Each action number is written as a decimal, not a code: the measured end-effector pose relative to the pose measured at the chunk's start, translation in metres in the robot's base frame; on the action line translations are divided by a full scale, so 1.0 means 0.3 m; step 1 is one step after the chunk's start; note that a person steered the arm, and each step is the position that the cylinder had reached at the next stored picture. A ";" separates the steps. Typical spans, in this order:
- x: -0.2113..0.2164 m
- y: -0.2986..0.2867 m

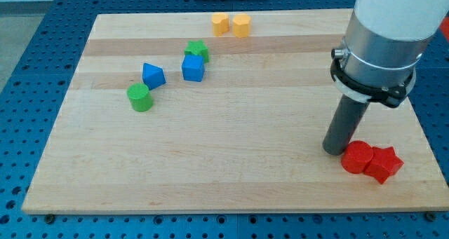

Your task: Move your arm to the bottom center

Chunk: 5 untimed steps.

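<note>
Beside the red blocks (372, 160), my tip (335, 151).

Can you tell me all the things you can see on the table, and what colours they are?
wooden board: one, light wood, fills most of the view.
yellow blocks and: two, side by side at the view's top centre; shapes hard to tell.
green star block: one, upper left of centre.
blue cube: one, just below the green star, touching it.
blue block: one, angular, left of the cube.
green cylinder: one, below and left of that blue block.
red blocks and: two, touching, at the view's bottom right; the right one looks star-shaped.
my tip: one, dark rod end, just left of the red blocks.
</note>
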<state>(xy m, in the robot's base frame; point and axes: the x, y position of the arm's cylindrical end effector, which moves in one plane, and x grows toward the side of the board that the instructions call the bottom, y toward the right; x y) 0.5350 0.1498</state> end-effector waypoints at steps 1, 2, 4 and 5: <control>-0.011 -0.010; -0.028 -0.110; -0.028 -0.486; -0.034 -0.699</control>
<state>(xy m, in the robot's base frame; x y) 0.5248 -0.0598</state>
